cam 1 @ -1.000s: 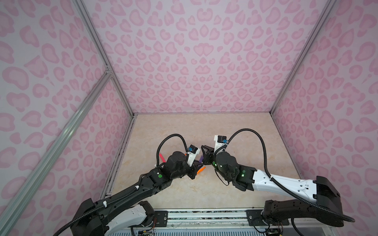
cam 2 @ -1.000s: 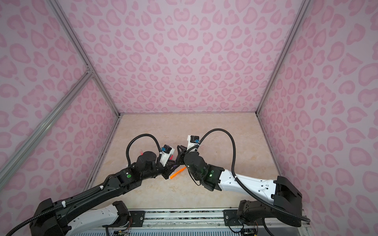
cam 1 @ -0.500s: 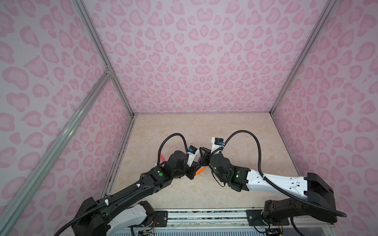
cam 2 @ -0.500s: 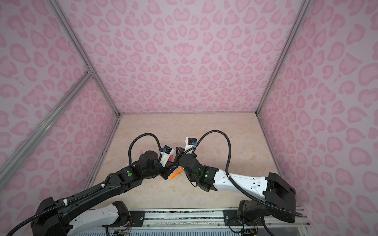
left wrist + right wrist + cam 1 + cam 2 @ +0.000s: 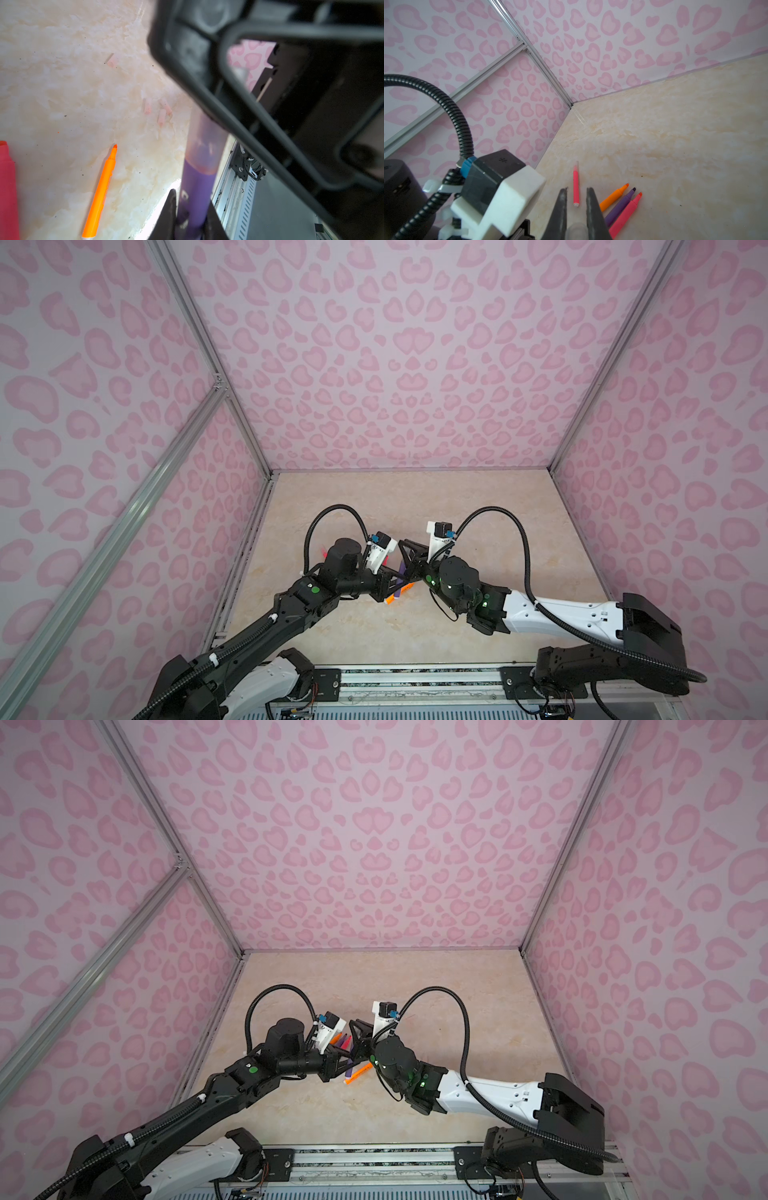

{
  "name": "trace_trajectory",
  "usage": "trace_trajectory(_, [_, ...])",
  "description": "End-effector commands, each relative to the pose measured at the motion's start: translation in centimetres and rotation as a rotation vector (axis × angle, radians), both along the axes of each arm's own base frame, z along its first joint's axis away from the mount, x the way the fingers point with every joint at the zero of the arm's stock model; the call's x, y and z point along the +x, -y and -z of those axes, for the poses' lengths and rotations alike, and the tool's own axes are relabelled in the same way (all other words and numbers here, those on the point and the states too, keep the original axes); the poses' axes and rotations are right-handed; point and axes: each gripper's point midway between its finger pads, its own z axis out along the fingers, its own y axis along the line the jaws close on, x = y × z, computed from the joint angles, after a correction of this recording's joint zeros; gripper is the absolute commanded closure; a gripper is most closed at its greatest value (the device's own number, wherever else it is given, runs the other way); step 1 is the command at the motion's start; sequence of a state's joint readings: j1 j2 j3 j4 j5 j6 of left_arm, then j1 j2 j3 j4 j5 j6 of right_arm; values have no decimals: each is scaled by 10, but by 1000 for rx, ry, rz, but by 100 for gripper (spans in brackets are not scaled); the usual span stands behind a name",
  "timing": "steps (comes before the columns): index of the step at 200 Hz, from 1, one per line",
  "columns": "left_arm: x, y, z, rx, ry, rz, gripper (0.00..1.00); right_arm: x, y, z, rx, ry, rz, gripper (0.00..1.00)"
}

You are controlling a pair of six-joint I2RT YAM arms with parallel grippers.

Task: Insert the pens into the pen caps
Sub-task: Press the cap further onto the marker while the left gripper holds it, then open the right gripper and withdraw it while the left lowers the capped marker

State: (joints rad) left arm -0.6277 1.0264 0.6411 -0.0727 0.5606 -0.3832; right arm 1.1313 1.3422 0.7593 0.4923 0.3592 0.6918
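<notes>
In both top views the left fingers (image 5: 386, 580) and right fingers (image 5: 412, 563) meet mid-bench (image 5: 478, 506) around a purple pen (image 5: 399, 578). An orange pen (image 5: 394, 598) lies below.

Left wrist: left fingers clamped on the purple pen, clear cap (image 5: 200, 143) partly over its tip. Four loose caps (image 5: 148, 106) lie unused.

Right wrist: right fingers pinch that cap. Three bare pens (image 5: 620, 207) lie beside; a thin pink pen (image 5: 576, 187) looks capped. Most capping is left to do.

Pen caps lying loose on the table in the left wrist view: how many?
4. One cap lies alone; a second, third and fourth cluster together, apart from it. More may be hidden.
</notes>
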Motion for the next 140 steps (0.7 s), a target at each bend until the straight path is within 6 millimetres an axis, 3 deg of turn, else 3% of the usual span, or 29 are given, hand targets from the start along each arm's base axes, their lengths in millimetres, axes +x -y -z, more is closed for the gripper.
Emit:
trace_trajectory(1, [74,-21,-67,-170,218,-373,96,-32,-9,51,-190,-115,-165,100])
trace_trajectory(35, [81,-28,-57,-117,214,-432,96,-23,8,37,-210,-84,-85,100])
trace_trajectory(50, [86,-30,-50,-86,206,-461,96,-19,16,30,-213,-64,-60,84])
trace_trajectory(69, [91,-33,-26,-10,147,-495,96,-11,29,20,-211,-38,-24,57])
trace_trajectory(81, [98,-36,-8,43,99,-532,96,-5,38,14,-214,-29,-7,46])
trace_trajectory(105, [111,-40,37,194,-26,-597,96,14,65,9,-219,-37,71,39])
trace_trajectory(140, [121,-37,95,419,-201,-600,97,48,129,10,-235,-53,258,37])
